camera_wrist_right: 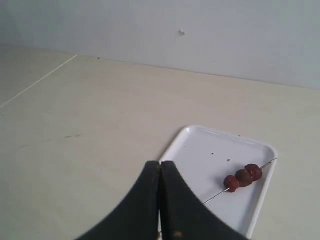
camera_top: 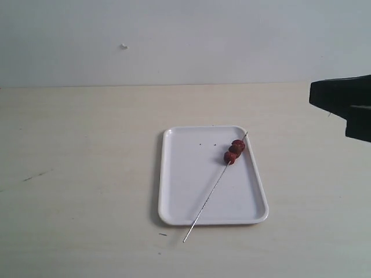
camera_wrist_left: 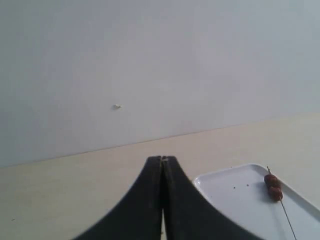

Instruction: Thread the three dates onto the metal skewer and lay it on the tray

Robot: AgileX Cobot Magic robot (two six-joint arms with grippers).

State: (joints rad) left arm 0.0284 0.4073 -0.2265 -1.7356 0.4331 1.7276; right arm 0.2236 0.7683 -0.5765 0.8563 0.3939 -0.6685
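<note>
The white tray lies on the table near the middle. Across it slants the thin metal skewer, its lower end sticking out past the tray's front rim. All three dates are threaded close together near the skewer's far end. They also show in the left wrist view as dates on the tray, and in the right wrist view as dates on the tray. My left gripper is shut and empty, off the tray. My right gripper is shut and empty; its arm is at the right edge.
The pale table stretches wide to the left of the tray. A grey wall with a small white speck stands behind it.
</note>
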